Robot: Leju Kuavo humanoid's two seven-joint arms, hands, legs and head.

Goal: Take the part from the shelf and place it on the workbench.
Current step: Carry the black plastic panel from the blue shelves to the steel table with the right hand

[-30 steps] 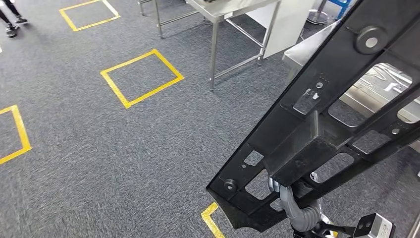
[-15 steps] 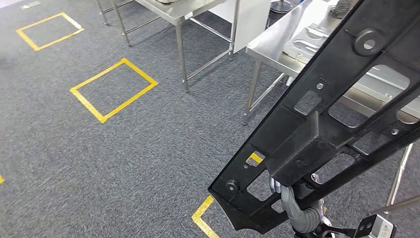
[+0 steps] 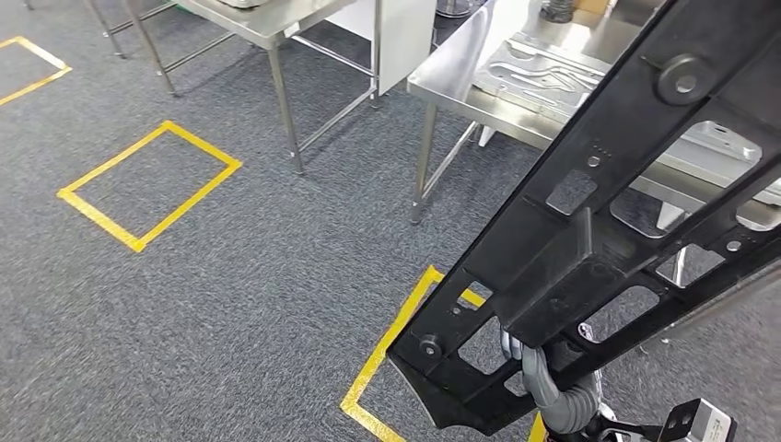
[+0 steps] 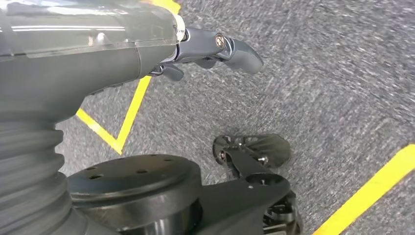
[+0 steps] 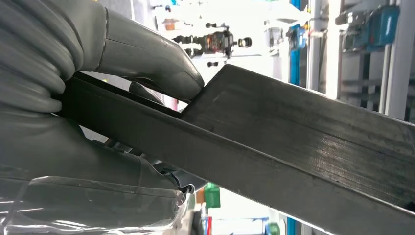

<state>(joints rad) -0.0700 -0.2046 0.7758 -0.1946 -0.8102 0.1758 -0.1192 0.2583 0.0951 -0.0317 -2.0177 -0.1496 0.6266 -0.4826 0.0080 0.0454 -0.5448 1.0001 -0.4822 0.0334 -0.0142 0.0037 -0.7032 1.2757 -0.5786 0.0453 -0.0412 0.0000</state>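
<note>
Head view: one long black part (image 3: 589, 249) slants across the right side, gripped near its lower end by the right hand (image 3: 543, 378); beyond it stand two steel tables, the nearer workbench (image 3: 460, 83) bearing one embossed metal panel (image 3: 543, 69); three yellow tape squares (image 3: 147, 184) mark the grey carpet (image 3: 230, 304); left wrist view: the left hand (image 4: 215, 49) hangs above the carpet, fingers loosely curled, holding nothing; right wrist view: thumb (image 5: 147, 54) and palm clamp the part's edge
</note>
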